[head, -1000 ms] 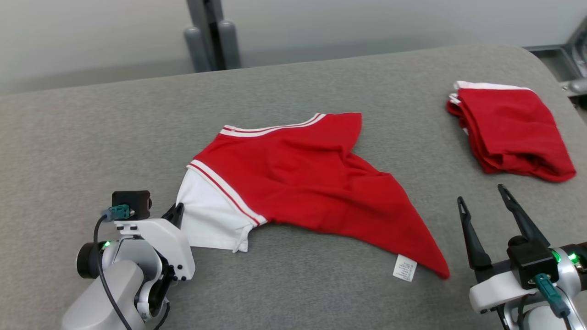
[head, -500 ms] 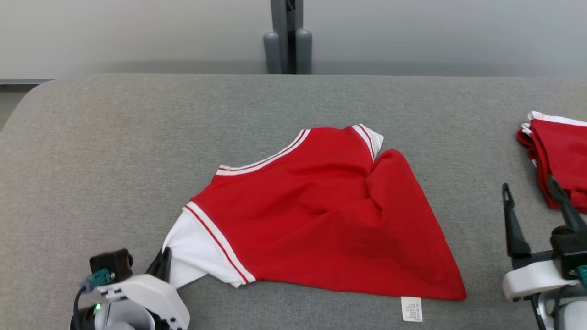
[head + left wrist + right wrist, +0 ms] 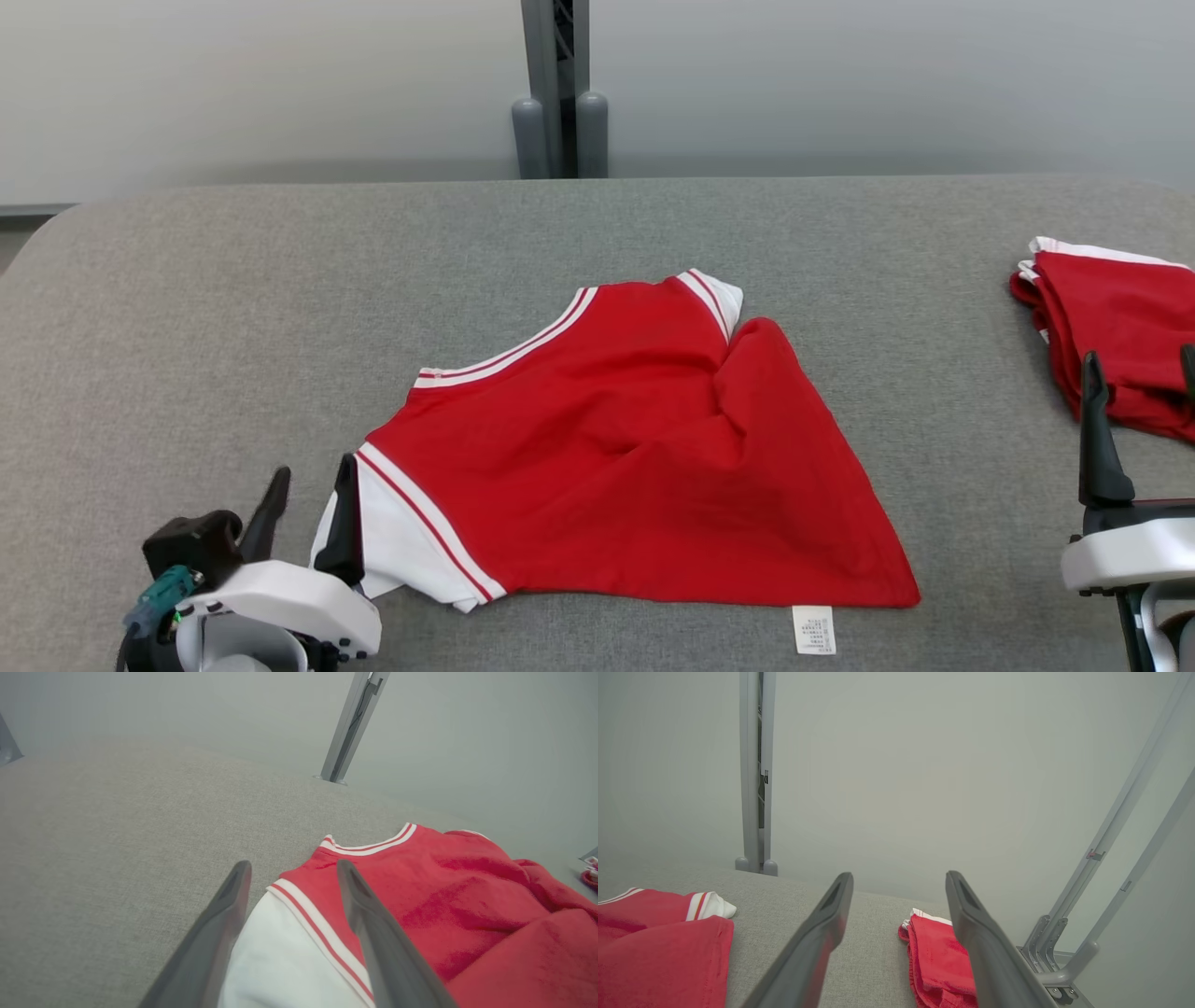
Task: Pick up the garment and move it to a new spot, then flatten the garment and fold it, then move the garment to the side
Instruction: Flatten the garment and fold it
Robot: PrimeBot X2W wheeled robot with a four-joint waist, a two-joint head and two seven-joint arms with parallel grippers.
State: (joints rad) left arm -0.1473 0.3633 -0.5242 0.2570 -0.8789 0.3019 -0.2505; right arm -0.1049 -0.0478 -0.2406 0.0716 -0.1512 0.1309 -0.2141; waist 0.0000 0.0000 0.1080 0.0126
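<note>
We find the light even and diffuse, bright from above, with no glare. The shirt [image 3: 635, 448] casts only a faint, soft shadow on the table [image 3: 187, 308] along its 6 o'clock hem. The head view is sharp. In both wrist views the wall is hazy, the near fingers [image 3: 205, 952] blur toward 6 o'clock, and the straight posts [image 3: 1111, 821] lean at the edges.
</note>
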